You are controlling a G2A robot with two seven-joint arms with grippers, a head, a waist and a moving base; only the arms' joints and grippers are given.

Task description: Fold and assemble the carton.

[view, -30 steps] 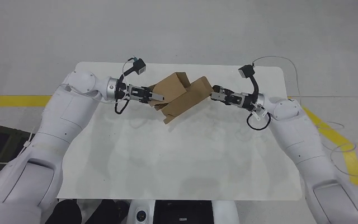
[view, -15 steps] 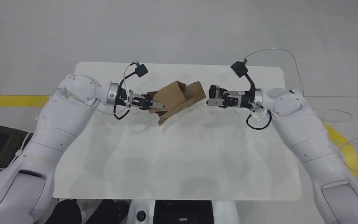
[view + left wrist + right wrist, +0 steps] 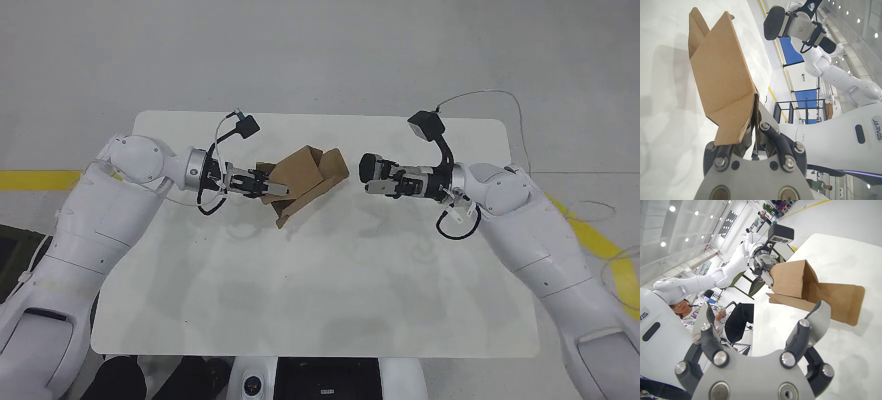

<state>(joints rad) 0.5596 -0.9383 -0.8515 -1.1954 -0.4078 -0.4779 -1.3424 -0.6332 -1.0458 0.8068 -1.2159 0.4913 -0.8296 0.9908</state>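
Item: brown corrugated cardboard carton (image 3: 305, 175), half-folded, held over the white table (image 3: 350, 290), one edge pinched in my left gripper (image 3: 268, 186). My right gripper (image 3: 366, 172): spread, empty, just beside the loose flap (not touching). Risk: with this single-edge grip, a push may twist the carton free.

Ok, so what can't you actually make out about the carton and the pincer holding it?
- Fingertips of the left pincer: in the left wrist view, buried behind a folded flap of the carton.
- The carton's underside: in the top view, covered by its own panels.
- The carton's far end: in the right wrist view, hidden behind its nearer walls.
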